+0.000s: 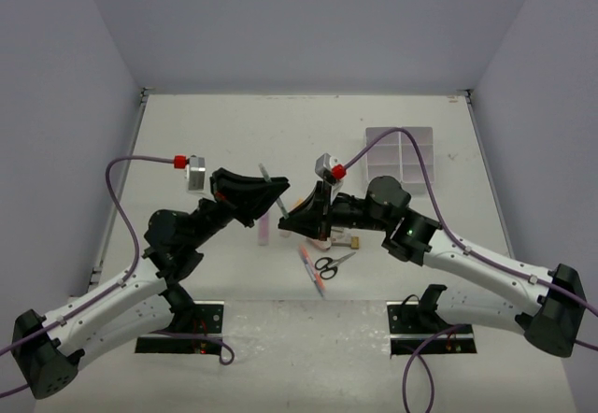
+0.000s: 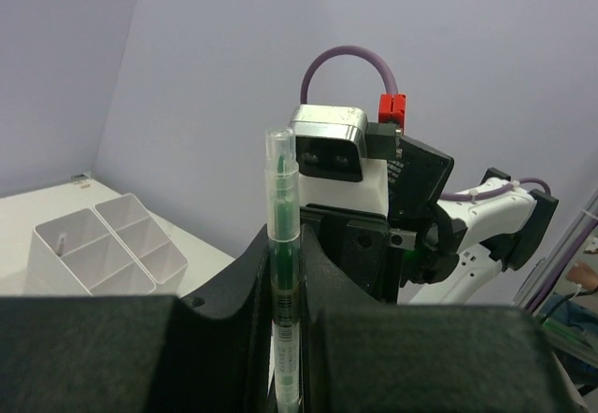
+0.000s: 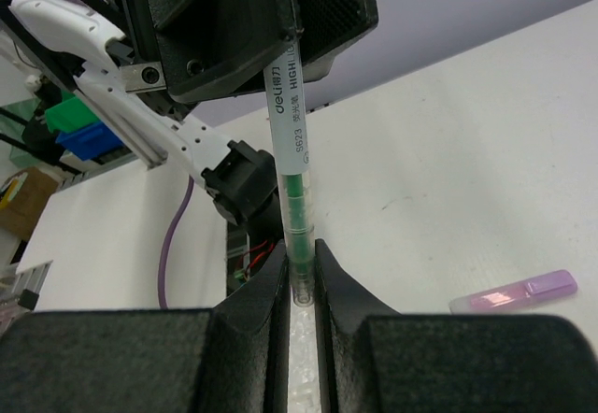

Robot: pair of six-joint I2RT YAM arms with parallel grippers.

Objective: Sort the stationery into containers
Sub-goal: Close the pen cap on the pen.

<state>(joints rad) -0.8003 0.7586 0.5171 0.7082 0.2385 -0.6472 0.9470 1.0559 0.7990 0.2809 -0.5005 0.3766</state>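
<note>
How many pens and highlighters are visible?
At least 4: a green highlighter clamped by the left gripper and right gripper, a lilac highlighter on the table nearby, an orange highlighter partly behind the right gripper, a pink pen beside the scissors. The right arm may hide more.

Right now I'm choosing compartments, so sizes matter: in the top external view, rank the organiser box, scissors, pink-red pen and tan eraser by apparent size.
1. organiser box, by far the largest.
2. pink-red pen and scissors: about alike, the pen longer, the scissors broader; not ranked.
3. tan eraser, smallest.
</note>
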